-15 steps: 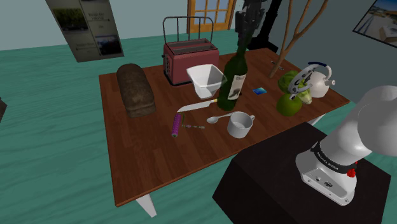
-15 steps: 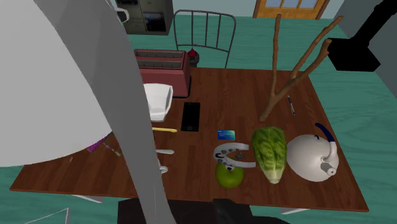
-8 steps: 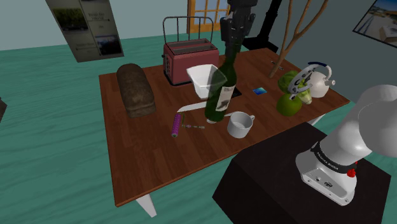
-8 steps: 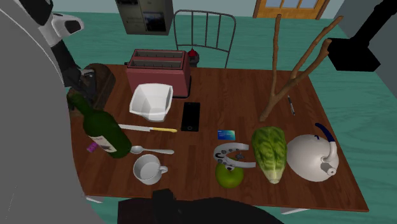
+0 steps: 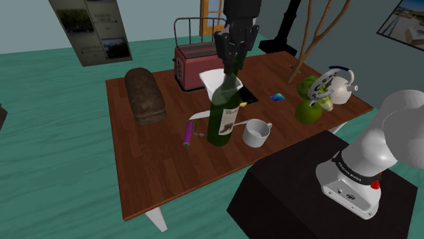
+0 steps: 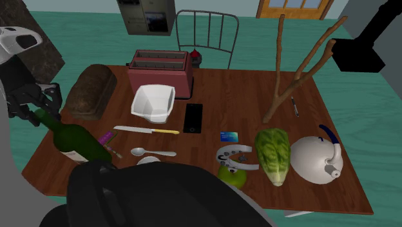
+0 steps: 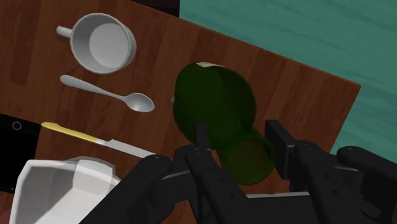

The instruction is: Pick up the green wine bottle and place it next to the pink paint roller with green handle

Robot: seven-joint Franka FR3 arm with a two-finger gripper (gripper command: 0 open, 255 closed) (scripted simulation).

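Note:
My gripper (image 5: 231, 66) is shut on the neck of the dark green wine bottle (image 5: 223, 114), which has a white label and leans slightly. The bottle hangs just to the shoulder view's right of the small pink paint roller (image 5: 187, 134) lying on the wooden table (image 5: 156, 176). In the second exterior view the gripper (image 6: 33, 108) holds the bottle (image 6: 78, 140) beside the roller (image 6: 106, 137). Looking down along the gripper (image 7: 245, 151), its fingers (image 7: 202, 136) clasp the neck above the bottle's round body (image 7: 215, 105). I cannot tell whether the base touches the table.
A white cup (image 5: 256, 133), a spoon (image 7: 108, 93) and a yellow-handled knife (image 6: 145, 130) lie close to the bottle. Behind stand a white bowl (image 5: 216, 81), a red toaster (image 5: 200, 61), a dark loaf (image 5: 144, 95) and a black phone (image 6: 192, 117). Lettuce (image 6: 272, 155), a kettle (image 6: 315, 158) and a branch (image 6: 290, 77) occupy the far end.
The gripper has carried the bottle from beside the white bowl toward the shoulder view's lower left, to between the cup and the paint roller. Nothing else moved.

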